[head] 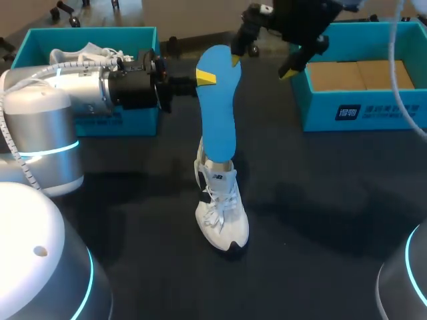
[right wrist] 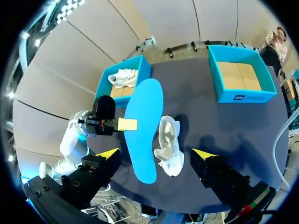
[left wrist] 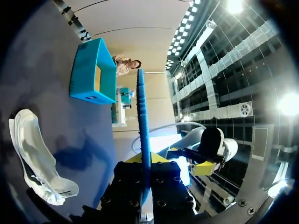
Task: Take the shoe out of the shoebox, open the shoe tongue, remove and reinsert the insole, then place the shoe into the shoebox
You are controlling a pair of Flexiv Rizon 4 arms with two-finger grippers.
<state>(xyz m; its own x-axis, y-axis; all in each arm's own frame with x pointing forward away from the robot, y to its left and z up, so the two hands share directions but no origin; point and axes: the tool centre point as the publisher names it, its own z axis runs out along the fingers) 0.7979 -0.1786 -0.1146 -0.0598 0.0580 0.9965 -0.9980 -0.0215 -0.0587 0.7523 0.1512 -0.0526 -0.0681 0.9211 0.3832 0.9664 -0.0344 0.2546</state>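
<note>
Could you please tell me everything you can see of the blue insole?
The insole is plain bright blue, flat and foot-shaped, and looks like foam. It is out of the shoe and held in the air above the table, with its wider end farthest from the robot. The left gripper is shut on its side edge near that end. The right gripper is open close by and does not grip it. In the head view its narrower end overlaps the shoe's heel; whether they touch cannot be told.

Head cam high, from behind; wrist cams nearer; all share insole (head: 219, 100).
</note>
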